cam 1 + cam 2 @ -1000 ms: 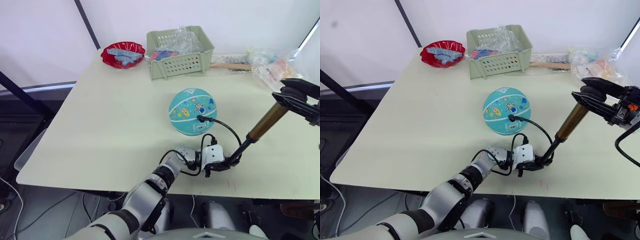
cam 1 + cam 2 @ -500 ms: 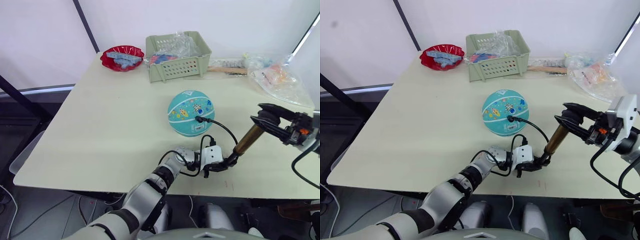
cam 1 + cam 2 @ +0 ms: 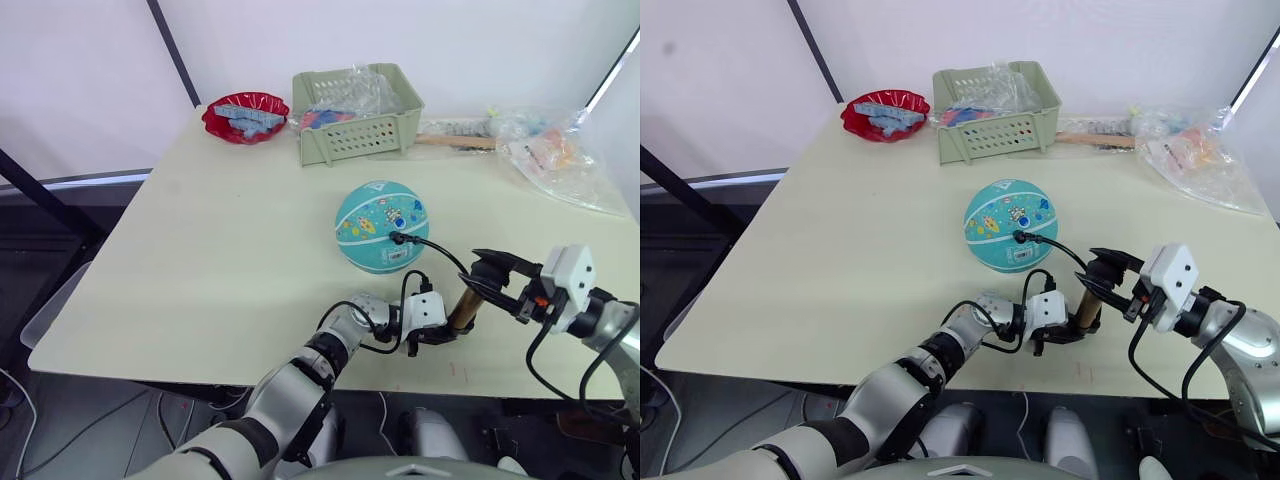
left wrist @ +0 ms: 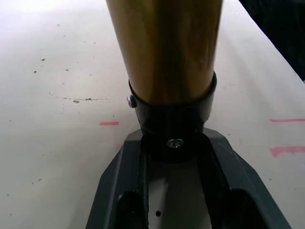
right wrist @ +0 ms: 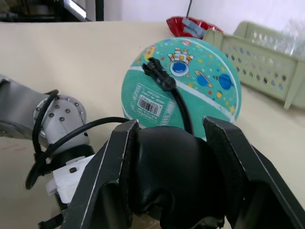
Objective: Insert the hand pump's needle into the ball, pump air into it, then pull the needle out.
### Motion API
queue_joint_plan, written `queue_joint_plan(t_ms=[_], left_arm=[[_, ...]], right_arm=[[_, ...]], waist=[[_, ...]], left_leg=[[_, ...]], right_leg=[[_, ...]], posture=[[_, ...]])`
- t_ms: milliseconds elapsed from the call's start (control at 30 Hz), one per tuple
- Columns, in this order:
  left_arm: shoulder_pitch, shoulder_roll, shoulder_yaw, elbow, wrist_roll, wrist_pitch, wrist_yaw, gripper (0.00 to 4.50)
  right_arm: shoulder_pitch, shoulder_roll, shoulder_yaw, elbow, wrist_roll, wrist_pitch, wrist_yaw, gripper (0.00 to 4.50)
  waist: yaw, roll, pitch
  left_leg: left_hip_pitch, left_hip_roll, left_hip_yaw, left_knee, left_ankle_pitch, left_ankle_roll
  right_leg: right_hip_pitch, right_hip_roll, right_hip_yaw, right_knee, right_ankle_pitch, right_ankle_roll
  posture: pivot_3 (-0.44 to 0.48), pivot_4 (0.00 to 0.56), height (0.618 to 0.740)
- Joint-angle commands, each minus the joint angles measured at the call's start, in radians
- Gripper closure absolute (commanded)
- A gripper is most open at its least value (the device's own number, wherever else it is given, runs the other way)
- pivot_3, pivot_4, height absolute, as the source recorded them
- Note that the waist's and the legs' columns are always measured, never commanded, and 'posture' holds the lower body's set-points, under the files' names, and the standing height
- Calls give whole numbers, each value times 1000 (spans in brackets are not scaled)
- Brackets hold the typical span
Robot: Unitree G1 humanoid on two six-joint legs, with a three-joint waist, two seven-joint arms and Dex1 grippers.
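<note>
Teal white-striped ball (image 3: 381, 225), gold-bronze pump (image 3: 463, 308)

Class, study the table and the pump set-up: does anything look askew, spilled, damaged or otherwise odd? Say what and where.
Nothing looks spilled or damaged. The hand pump stands near the table's front edge, the left gripper clamping its black foot, the right gripper around its handle, and its hose runs into the ball.

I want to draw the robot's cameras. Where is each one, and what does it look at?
Left and right eye: on the head, looking down at the table, ball, pump and both arms.
Left wrist: on the left arm, looking at the pump's foot between the jaws.
Right wrist: on the right arm, looking past the jaws and the pump's handle at the ball.
All show the pump.
</note>
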Motion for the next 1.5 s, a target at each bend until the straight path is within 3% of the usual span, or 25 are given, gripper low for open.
queue_joint_plan(t_ms=[33, 467, 900, 1500], left_arm=[[22, 7, -30, 65, 49, 34, 30, 3546], [33, 16, -64, 69, 70, 26, 38, 3546], [27, 18, -67, 72, 72, 34, 35, 3546], [33, 22, -64, 68, 66, 39, 27, 3546]], right_arm=[[94, 1, 62, 52, -90, -39, 12, 2873], [0, -107, -207, -184, 242, 179, -39, 2873], [-180, -312, -530, -118, 565, 403, -29, 2873], [-280, -351, -583, -91, 660, 497, -68, 2873]], waist=[[0, -1, -1], [3, 8, 6], [4, 7, 13], [4, 6, 15]], left_leg=[[0, 0, 0, 0, 0, 0], [-2, -2, 0, 1, 0, 1], [-4, -3, 1, 2, 0, 1], [-7, -3, 2, 2, 0, 1]], right_leg=[[0, 0, 0, 0, 0, 0], [-1, -2, 1, 0, 0, 0], [-1, -4, 0, 0, 0, 0], [-3, -5, 0, 0, 3, -3]], posture=[[0, 150, 740], [0, 150, 740], [0, 150, 740], [0, 150, 740]])
